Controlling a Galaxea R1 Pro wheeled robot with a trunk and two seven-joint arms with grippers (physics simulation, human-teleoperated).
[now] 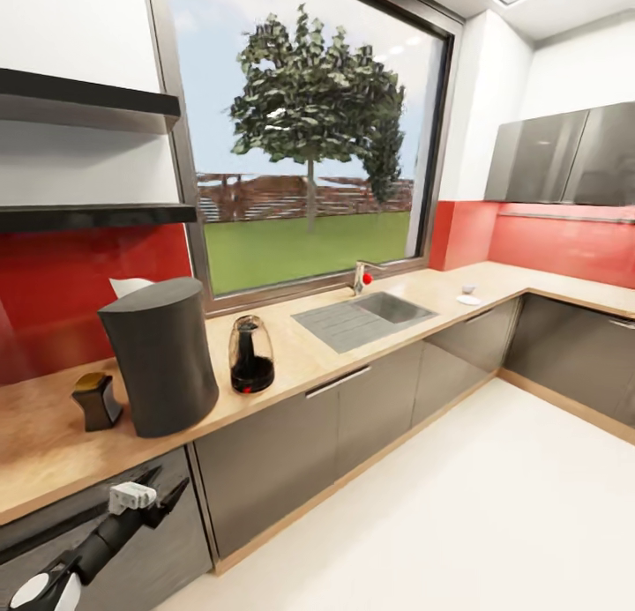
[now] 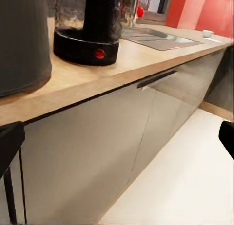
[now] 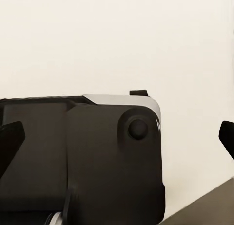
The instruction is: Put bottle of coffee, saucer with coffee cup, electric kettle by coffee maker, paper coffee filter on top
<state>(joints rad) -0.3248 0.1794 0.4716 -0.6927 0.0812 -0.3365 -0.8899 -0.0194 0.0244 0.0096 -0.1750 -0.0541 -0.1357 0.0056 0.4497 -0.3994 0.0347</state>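
Left arm low in head view, below countertop edge, in front of dark cabinet fronts; left gripper [image 1: 154,496] angled up toward counter, fingers spread, nothing between them. Left wrist view agrees: dark fingertips [image 2: 9,142] at opposite frame edges, wide apart, empty gap, looking along counter front. Right gripper [image 3: 117,137] seen in right wrist view: fingertips at far edges, wide open, holding nothing; below it a dark part of robot body over pale floor.

Coffee maker [image 1: 161,355]: tall dark grey tapered body, upright on wooden countertop [image 1: 300,360] near front edge. White paper coffee filter [image 1: 130,286] showing above its top at back; resting on top or standing behind, cannot tell. Bottle of coffee [image 1: 95,400]: small, dark, gold-toned cap, upright just beside coffee maker, on side away from sink. Electric kettle [image 1: 250,354]: clear dome body, black base, red button, upright near coffee maker on sink side, not touching. Sink [image 1: 363,316] further along counter. Coffee cup [image 1: 468,288] and white saucer [image 1: 469,300] well apart from coffee maker, past sink near corner; cup beside saucer, not on it.
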